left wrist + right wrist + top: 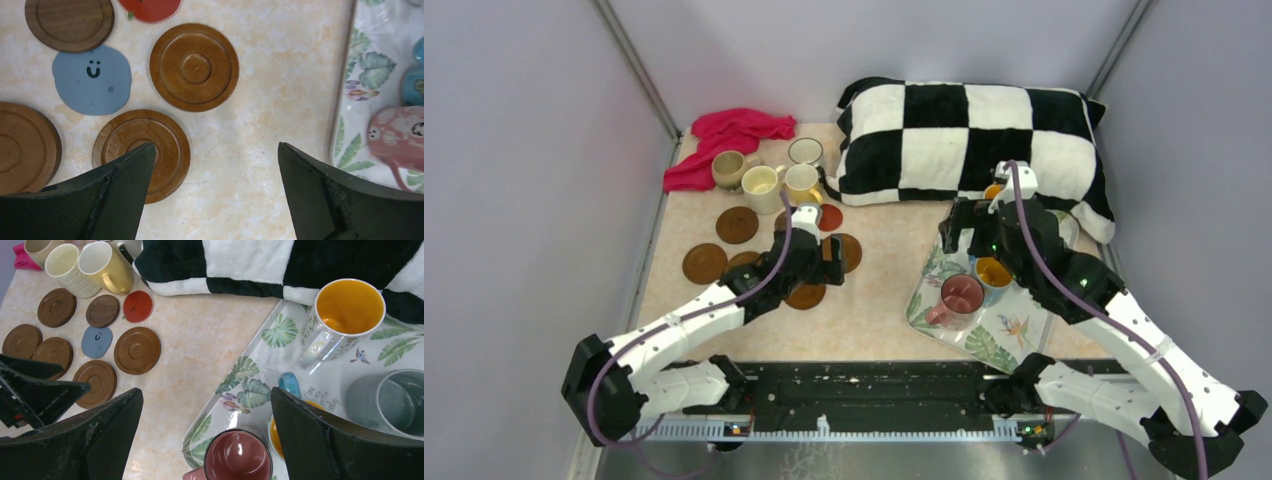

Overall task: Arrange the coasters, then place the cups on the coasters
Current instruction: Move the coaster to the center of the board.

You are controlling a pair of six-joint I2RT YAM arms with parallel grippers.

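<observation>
Several brown coasters (737, 224), a blue-grey one (92, 80) and a red one (150, 7) lie loosely grouped on the table's left half. My left gripper (215, 150) hovers open above them, its left finger over a brown coaster (167, 150), holding nothing. Tan (729, 168), cream (761, 185), yellow (102, 265) and white (805, 151) cups stand behind the coasters. On the leaf-print tray (245, 375) stand a pink cup (237, 457), a blue-handled one (289, 384), an orange-lined one (345, 307) and a grey one (395, 400). My right gripper (206, 395) hangs open and empty above the pink cup.
A black-and-white checked pillow (969, 140) lies along the back right, overlapping the tray's far end. A crumpled pink cloth (729, 135) sits in the back left corner. Grey walls close in the table on three sides.
</observation>
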